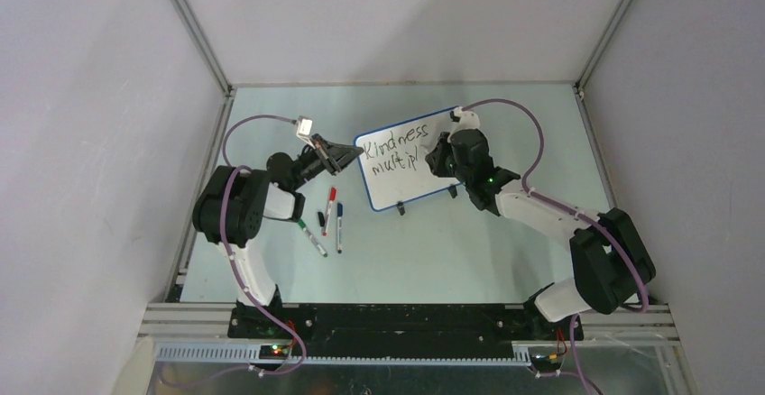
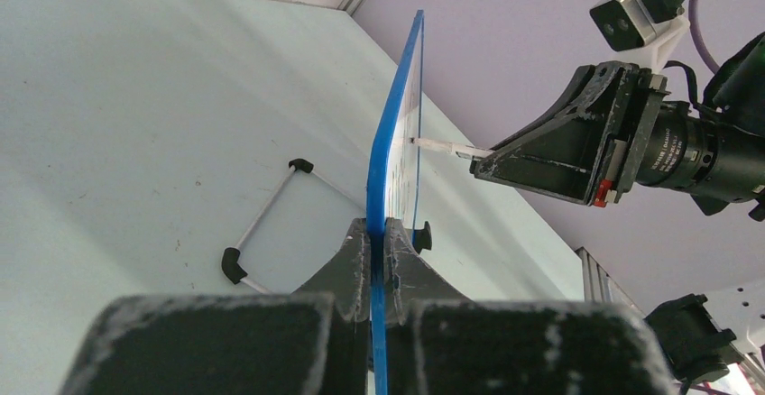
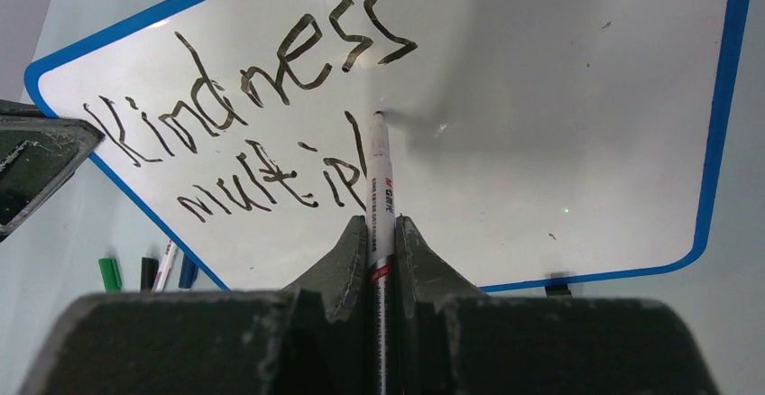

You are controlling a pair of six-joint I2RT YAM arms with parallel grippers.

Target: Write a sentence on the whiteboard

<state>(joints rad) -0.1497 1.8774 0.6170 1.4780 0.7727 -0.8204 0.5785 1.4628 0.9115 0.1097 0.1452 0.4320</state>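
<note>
The whiteboard (image 1: 408, 188) stands tilted on the table, blue-rimmed and glossy. My left gripper (image 1: 354, 153) is shut on its left edge; the left wrist view shows the blue rim (image 2: 388, 160) pinched between the jaws of that gripper (image 2: 379, 233). The sentence (image 3: 262, 115) reads "Kindness" with "multipl" below it in black. My right gripper (image 3: 382, 228) is shut on a white marker (image 3: 380, 179), whose tip touches the whiteboard (image 3: 559, 97) at the top of the last letter. The top view shows this gripper (image 1: 433, 156) in front of the board's right half.
Loose markers lie on the table left of the board: a red one (image 1: 330, 206), a blue one (image 1: 339, 228) and a green one (image 1: 313, 237). The board's wire stand (image 2: 262, 224) with black feet rests behind it. Metal frame rails bound the table.
</note>
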